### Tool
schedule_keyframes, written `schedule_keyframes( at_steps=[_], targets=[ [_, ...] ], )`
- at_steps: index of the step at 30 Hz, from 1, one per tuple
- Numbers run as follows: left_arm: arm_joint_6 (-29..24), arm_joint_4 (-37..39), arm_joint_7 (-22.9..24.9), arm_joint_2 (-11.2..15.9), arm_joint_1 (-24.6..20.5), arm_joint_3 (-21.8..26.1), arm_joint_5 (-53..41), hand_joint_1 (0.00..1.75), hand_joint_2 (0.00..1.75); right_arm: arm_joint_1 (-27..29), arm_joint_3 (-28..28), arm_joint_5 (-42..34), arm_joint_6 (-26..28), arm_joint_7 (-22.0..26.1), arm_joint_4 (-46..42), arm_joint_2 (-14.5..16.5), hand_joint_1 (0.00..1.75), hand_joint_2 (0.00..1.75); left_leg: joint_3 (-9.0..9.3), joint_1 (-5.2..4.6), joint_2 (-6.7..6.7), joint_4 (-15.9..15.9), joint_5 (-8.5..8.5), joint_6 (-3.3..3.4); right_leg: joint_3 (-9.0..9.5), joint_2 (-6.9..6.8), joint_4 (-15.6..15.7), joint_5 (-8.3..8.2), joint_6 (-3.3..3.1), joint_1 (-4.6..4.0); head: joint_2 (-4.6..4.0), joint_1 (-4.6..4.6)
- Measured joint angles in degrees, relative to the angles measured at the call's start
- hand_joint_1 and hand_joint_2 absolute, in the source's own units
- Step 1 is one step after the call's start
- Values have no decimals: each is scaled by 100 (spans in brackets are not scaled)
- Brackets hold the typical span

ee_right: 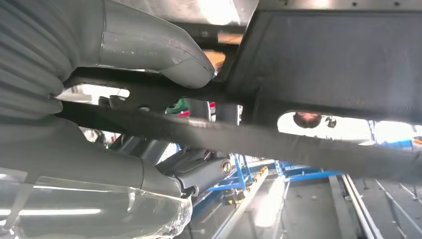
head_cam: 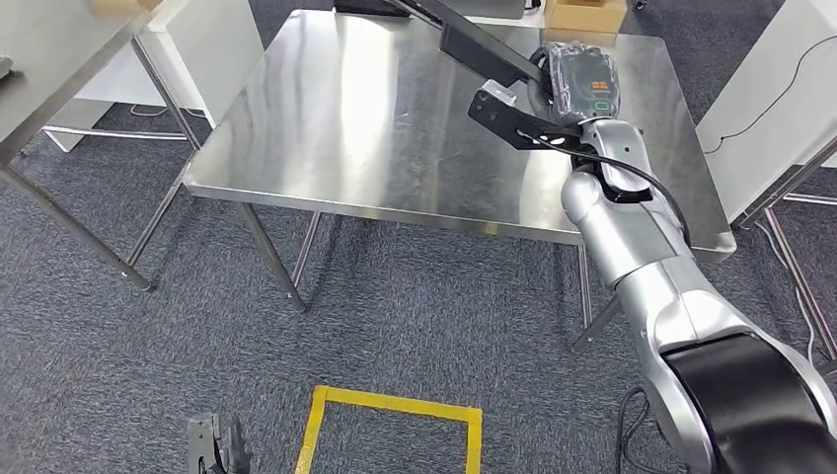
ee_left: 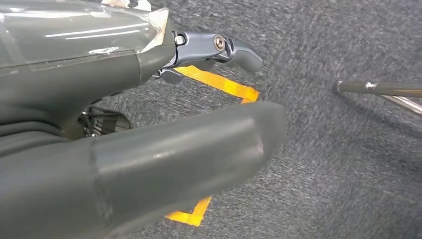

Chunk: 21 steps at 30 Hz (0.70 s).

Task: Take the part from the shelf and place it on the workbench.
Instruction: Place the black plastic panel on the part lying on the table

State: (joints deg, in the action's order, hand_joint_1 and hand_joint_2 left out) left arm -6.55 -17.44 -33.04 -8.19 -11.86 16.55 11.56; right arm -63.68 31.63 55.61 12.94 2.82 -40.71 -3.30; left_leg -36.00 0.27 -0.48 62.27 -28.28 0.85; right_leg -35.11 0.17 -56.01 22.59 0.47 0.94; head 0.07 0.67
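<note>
The part (head_cam: pixel 481 47) is a long, flat black metal piece with a bracket end (head_cam: pixel 513 120). It stretches over the far right of the steel workbench (head_cam: pixel 375 118). My right hand (head_cam: pixel 580 81) grips it at its near end, arm reaching out above the bench top. In the right wrist view the thumb (ee_right: pixel 149 47) lies over the black part (ee_right: pixel 318 69), whose bar crosses the picture. Whether the part touches the bench top I cannot tell. My left hand (head_cam: pixel 213 444) hangs low by the floor; its thumb (ee_left: pixel 174 159) and fingers (ee_left: pixel 219 47) are apart and hold nothing.
A second steel table (head_cam: pixel 59 59) stands at the left, with white panels behind it and another (head_cam: pixel 770 89) at the right. A cardboard box (head_cam: pixel 584 14) sits beyond the bench. A yellow tape square (head_cam: pixel 395 407) marks the grey carpet. A table leg (ee_left: pixel 378 88) lies near my left hand.
</note>
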Motion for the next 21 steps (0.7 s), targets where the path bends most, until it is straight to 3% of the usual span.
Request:
schedule_keyframes(
  at_steps=[2, 3, 4, 5, 7, 9, 12, 14, 15, 18, 19, 20, 21],
  targets=[
    [0, 3, 1, 2, 4, 0, 0, 0, 0, 8, 4, -1, 0, -1, 9, -2, 175, 175, -450, 35, 18, 778, -271, -68, 52, 7, -4, 50, -61, -2, 0, 33],
    [-1, 5, 1, 3, 8, 0, 0, 0, 0, 20, 6, -1, 0, -1, 17, -2, 175, 175, -666, 50, 23, 1065, -317, -91, 75, 14, -6, 76, -68, -3, 0, 35],
    [0, 8, 1, 4, 13, 0, 0, 0, 0, 35, 7, -1, 0, -1, 26, -4, 175, 175, -796, 64, 27, 1158, -247, -106, 107, 22, -10, 109, -63, -3, 0, 35],
    [1, 9, 1, 5, 18, 0, 0, 0, 0, 48, 7, -1, 0, -2, 34, -7, 175, 175, -806, 78, 31, 1028, -61, -114, 150, 31, -13, 146, -49, -1, 0, 37],
    [2, 12, 1, 12, 24, 0, 0, 0, 0, 56, 7, -1, 0, -2, 46, -13, 175, 175, -533, 102, 33, 272, 471, -110, 258, 43, -21, 239, -5, 3, 0, 37],
    [2, 19, 2, 15, 22, 0, -3, 0, 0, 26, 7, -4, -2, 3, 56, -21, 175, 175, -238, 88, 28, -321, 701, -77, 302, 53, -33, 313, 51, -17, 0, 44],
    [3, 31, 2, 16, 25, 0, -10, 0, 0, -7, 7, -8, -7, 10, 79, -49, 175, 175, -147, 59, 19, -457, 606, 38, 291, 55, -27, 371, 136, -28, -1, 45],
    [5, 33, 1, 18, 20, -1, -9, 0, 0, -23, 4, -8, -9, 12, 91, -83, 175, 175, -98, 62, 9, -487, 578, 124, 208, 38, -201, 473, 171, -10, -1, 27],
    [10, 33, 1, 19, 14, -1, -9, 0, 0, -37, 4, -9, -9, 16, 95, -99, 175, 175, -68, 66, 6, -500, 565, 164, 62, 30, -469, 578, 167, -5, -1, 17],
    [37, 38, 1, 19, 7, -5, -18, 0, 0, -26, 7, -11, -7, 30, 127, -153, 175, 175, -13, 50, -5, -501, 495, 241, -651, 25, -1652, 905, 136, -3, 0, 1],
    [42, 40, 1, 19, 12, -7, -22, 0, 0, -1, 8, -15, -3, 31, 147, -173, 175, 175, 18, 47, -15, -499, 465, 247, -808, 24, -1831, 887, 156, -3, 0, 0],
    [46, 42, 1, 20, 17, -8, -25, 0, 0, 23, 8, -20, 1, 35, 167, -191, 175, 175, 61, 45, -27, -497, 431, 244, -854, 24, -1780, 771, 191, -3, 0, -1],
    [52, 43, 1, 21, 21, -8, -26, 0, 0, 40, 8, -24, 9, 41, 184, -205, 175, 175, 115, 44, -37, -496, 391, 233, -781, 23, -1489, 563, 233, -3, -1, -3]
  ],
)
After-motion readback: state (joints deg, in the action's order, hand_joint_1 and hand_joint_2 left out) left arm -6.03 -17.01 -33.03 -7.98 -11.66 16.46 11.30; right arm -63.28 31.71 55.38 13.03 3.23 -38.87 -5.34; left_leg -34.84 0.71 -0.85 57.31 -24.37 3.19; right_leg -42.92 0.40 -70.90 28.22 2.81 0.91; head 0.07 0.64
